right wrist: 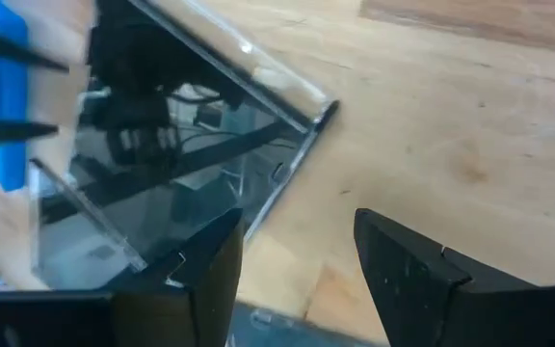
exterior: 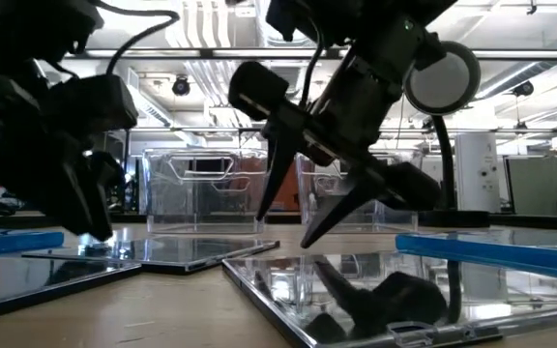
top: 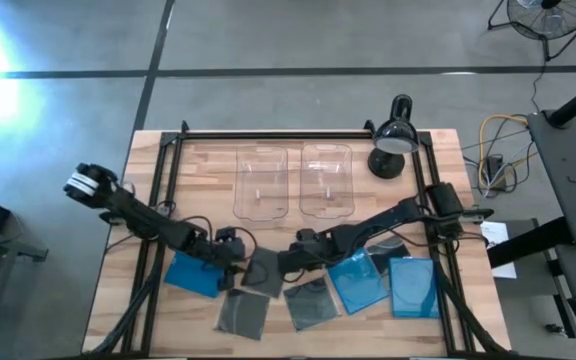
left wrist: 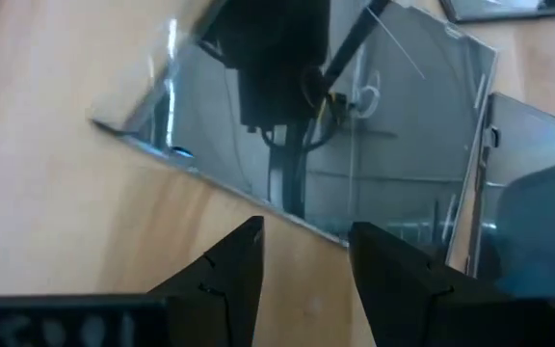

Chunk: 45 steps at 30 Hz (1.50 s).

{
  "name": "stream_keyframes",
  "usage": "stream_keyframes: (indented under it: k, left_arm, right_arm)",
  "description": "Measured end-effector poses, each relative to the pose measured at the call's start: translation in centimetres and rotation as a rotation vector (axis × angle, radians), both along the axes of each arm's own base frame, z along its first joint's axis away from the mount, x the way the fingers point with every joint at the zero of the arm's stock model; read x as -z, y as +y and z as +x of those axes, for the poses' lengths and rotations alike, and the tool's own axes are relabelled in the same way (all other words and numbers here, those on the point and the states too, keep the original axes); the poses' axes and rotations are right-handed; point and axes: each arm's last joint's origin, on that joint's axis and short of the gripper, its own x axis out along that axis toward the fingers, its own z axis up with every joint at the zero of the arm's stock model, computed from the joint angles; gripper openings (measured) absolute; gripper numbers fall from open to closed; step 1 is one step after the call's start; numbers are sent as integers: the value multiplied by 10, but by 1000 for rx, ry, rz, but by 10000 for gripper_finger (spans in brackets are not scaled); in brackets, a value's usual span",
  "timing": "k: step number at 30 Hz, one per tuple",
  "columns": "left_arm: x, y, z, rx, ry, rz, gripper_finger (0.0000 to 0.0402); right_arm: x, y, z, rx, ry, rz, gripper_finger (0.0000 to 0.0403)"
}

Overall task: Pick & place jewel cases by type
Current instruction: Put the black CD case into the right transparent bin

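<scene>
A: Where are the grippers?
B: Left gripper [top: 236,262] and right gripper [top: 290,262], both spread and holding nothing, flank the smoky jewel case [top: 261,272] at nine and three o'clock; blue jewel cases [top: 390,282] lie beyond.

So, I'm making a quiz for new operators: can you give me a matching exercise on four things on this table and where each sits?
Things:
1. desk lamp
2. two clear bins
3. left gripper
4. lone blue jewel case

Places:
A. table's left side, under the left arm
B. far middle of the table
C. far right corner
D. low over a dark jewel case, fingers open

Pairs: 1-C, 2-B, 3-D, 4-A
</scene>
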Motion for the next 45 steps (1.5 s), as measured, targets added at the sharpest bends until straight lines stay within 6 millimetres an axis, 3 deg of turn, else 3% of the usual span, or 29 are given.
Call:
stream_keyframes:
  k: [5,10,17,23,29,36,40,45]
  left_arm:
    - [7,-4,8,29,-25,-34,135]
    - [11,-5,8,41,-14,-31,135]
    - [12,-4,6,76,9,-12,135]
    - [15,-4,3,107,31,10,135]
    - [14,-4,3,104,25,10,135]
    - [13,-4,5,68,19,6,135]
    - [13,-3,6,53,2,35,135]
    - [11,-2,8,37,-28,34,135]
  right_arm:
    - [12,4,14,-4,-60,17,194]
    - [18,6,22,-27,-3,-5,194]
    - [-8,3,18,-109,-56,-119,194]
    - [-43,-3,23,-157,-218,-215,194]
    - [-49,-1,29,-229,-314,-243,194]
    - [-40,-2,24,-207,-258,-141,193]
    - [-33,-3,24,-223,-262,-83,174]
    - [-36,-2,28,-232,-318,-60,118]
